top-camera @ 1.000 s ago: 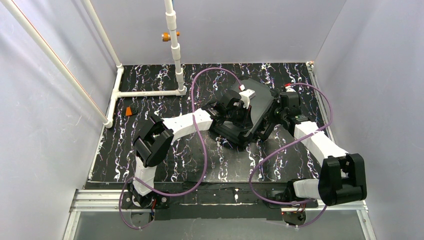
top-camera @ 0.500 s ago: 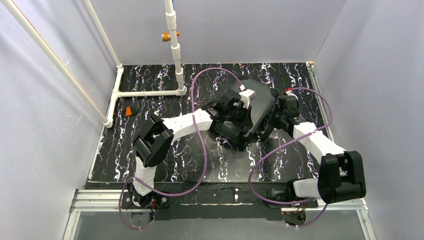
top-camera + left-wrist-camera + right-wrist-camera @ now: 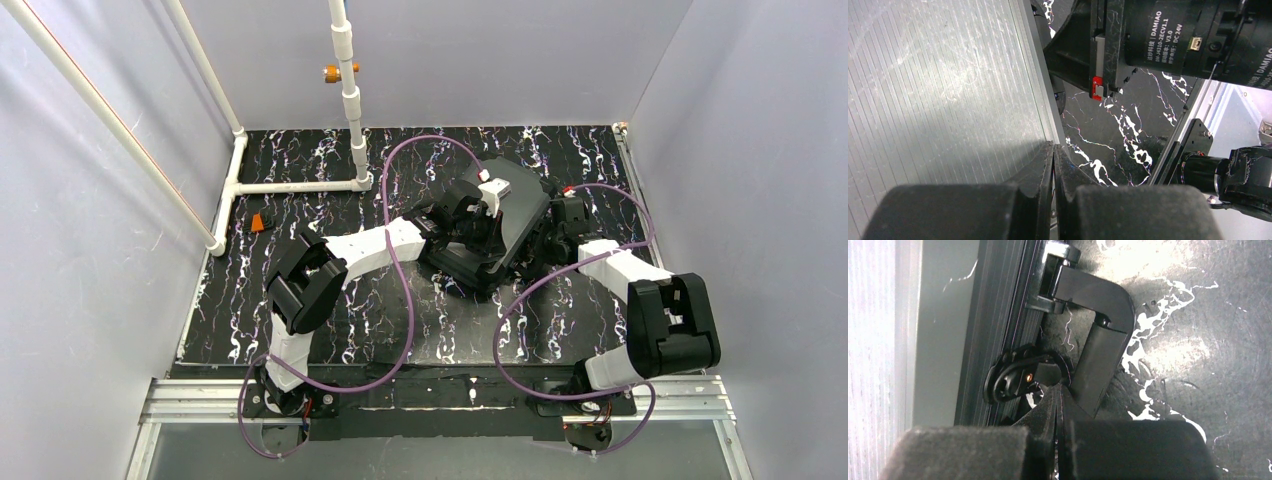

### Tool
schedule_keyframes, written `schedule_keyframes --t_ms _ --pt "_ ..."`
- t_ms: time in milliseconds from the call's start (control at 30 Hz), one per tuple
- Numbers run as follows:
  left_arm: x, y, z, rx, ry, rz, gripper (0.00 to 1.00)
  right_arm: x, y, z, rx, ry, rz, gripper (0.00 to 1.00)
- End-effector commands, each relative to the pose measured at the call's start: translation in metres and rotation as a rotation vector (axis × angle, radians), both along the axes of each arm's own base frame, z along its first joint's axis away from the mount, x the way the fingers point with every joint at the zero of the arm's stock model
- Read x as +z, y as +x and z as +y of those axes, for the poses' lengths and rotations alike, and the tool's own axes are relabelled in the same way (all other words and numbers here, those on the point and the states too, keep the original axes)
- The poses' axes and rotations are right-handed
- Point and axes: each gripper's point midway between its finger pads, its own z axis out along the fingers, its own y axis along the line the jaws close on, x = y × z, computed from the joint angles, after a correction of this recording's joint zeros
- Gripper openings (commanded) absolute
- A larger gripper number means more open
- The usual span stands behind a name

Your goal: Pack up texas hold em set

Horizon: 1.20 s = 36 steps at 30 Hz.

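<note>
- A black motor housing (image 3: 1168, 30), at the top of the left wrist view and over the marbled table near its right edge, carries white print that runs sideways.
- The largest word on it is the brand "DAMIAO".
- Beside the brand stands the model line "DM-J4310-2EC".
- Next comes a version mark that looks like "V3.0", then the rating "DC24V".
- Small characters ahead of those lines are too fine to read.
- A second motor housing (image 3: 1243, 55), to the right, shows "DAMIAO" again, cut by the picture's edge.
- The top external and right wrist views offer no legible lettering.
</note>
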Motion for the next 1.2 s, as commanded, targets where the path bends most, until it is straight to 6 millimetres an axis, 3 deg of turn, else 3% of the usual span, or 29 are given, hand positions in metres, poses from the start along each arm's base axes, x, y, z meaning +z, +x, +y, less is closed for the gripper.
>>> schedule_keyframes --t_ms 0,333,600,1000,1167 --pt "-0.092 -0.061 0.044 -0.058 0.296 0.223 0.0 0.005 0.017 0.0 -0.003 0.011 -0.058 0.01" --pt "-0.093 -0.061 0.043 -0.062 0.298 0.224 0.0 0.002 0.026 -0.003 -0.001 0.021 -0.071 0.01" --pt "-0.095 -0.061 0.044 -0.064 0.303 0.226 0.0 -0.003 0.034 0.005 0.025 0.072 -0.09 0.01" --pt "-0.098 -0.062 0.043 -0.068 0.307 0.234 0.0 -0.025 0.016 0.018 0.055 0.149 -0.048 0.01" --pt "-0.097 -0.061 0.042 -0.068 0.304 0.233 0.0 -0.009 0.02 0.005 0.043 0.077 -0.068 0.01"
